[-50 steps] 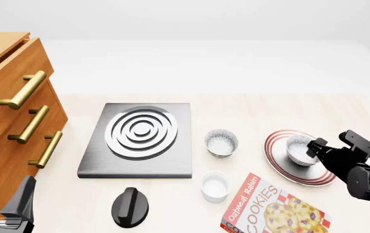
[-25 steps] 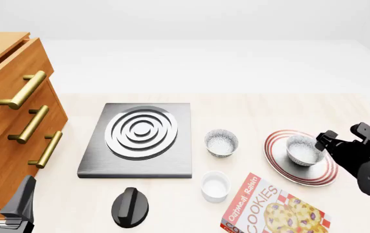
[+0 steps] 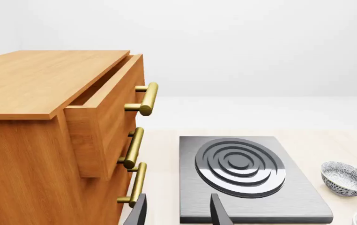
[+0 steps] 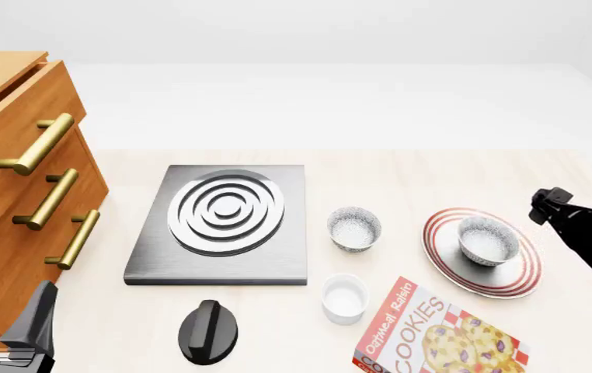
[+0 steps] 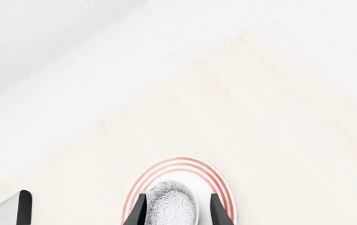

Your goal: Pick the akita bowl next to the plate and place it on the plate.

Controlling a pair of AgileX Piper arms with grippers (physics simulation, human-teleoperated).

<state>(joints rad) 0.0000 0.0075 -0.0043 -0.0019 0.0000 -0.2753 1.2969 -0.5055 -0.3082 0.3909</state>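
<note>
Speckled grey-black, white inside, the small round akita bowl (image 4: 488, 240) now sits on the wide white red-ringed plate (image 4: 444, 250). A second ago the right claw (image 4: 553, 207) reached over it; it has since drawn back, spread and empty, so placement looks done. Pale wooden bench (image 4: 420, 175), white room behind.

Right gripper (image 4: 578, 203): front view's right edge cuts off one finger and the arm; only the finger tips show in the right wrist view. Left gripper (image 4: 6, 330): cut by the bottom left corner. Cookie box (image 4: 436, 334): lower part out of frame. Drawer unit (image 4: 22, 171): cut by the left edge. Bowl (image 5: 171, 205) and plate (image 5: 185, 165): near halves cut off in the right wrist view.
</note>
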